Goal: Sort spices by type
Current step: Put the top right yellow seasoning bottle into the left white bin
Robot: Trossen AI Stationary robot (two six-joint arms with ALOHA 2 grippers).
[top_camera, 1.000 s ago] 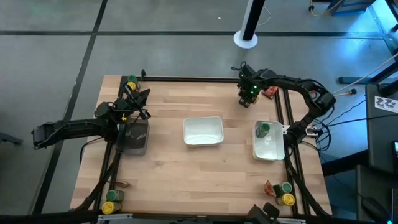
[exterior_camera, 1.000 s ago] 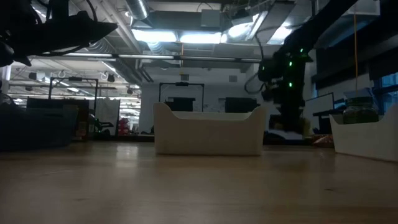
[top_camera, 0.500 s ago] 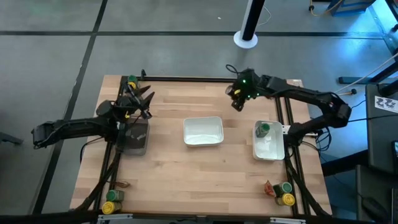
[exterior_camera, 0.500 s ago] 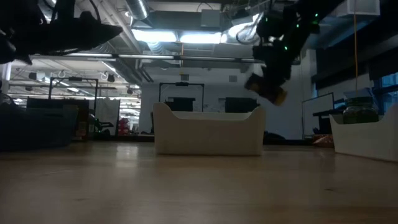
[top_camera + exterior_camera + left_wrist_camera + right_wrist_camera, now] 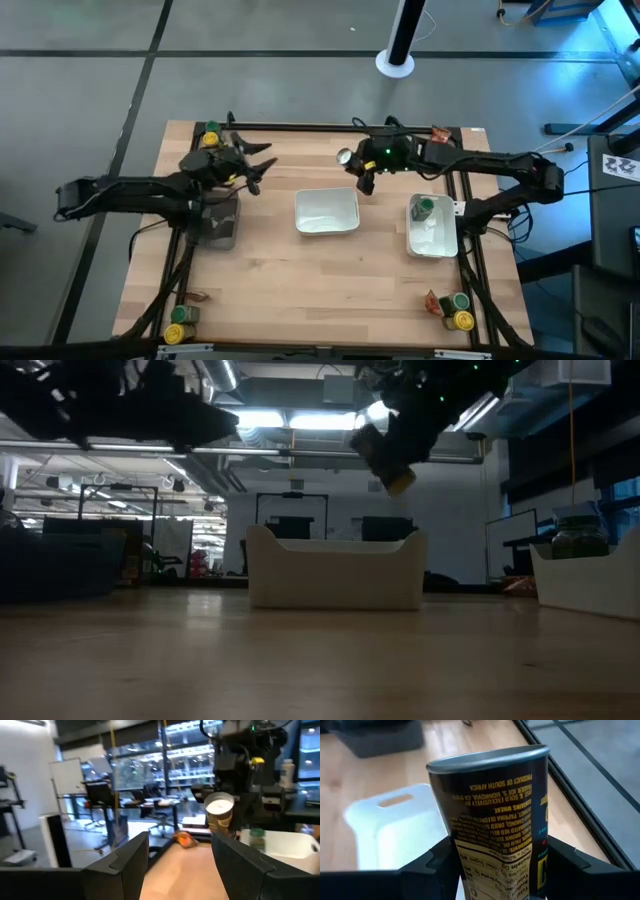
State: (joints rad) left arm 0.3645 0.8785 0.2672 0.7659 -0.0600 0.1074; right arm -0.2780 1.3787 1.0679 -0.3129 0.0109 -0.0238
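Observation:
My right gripper (image 5: pixel 364 176) hangs over the far middle of the table, shut on a dark labelled spice jar (image 5: pixel 495 815) whose yellowish lid end (image 5: pixel 402 482) points down. The same jar (image 5: pixel 385 455) hangs high above the middle white tray (image 5: pixel 327 211). Over the far left of the table my left gripper (image 5: pixel 262 162) is open with nothing between its fingers, beyond the grey bin (image 5: pixel 214 222). A green-lidded jar (image 5: pixel 424 208) stands in the right white tray (image 5: pixel 434 238). My right gripper pinches the jar's labelled side wall (image 5: pixel 465 865) between its two fingers (image 5: pixel 432 865), toward the lid end. The fingers come from the table's right, slanting down, and lie across the jar. The jar is lifted clear, upside down and tilted, with its pale base (image 5: pixel 487 760) uppermost.
More spices sit on the frame outside the board: a yellow-lidded jar (image 5: pixel 211 139) far left, jars (image 5: pixel 179 324) and a packet (image 5: pixel 196 297) near left, jars (image 5: pixel 460 311) near right, a packet (image 5: pixel 438 133) far right.
My right gripper has carried the jar up from the far right corner and toward the table's left, tipping so that the jar's base shows. My left gripper has opened and moved toward the table's middle.

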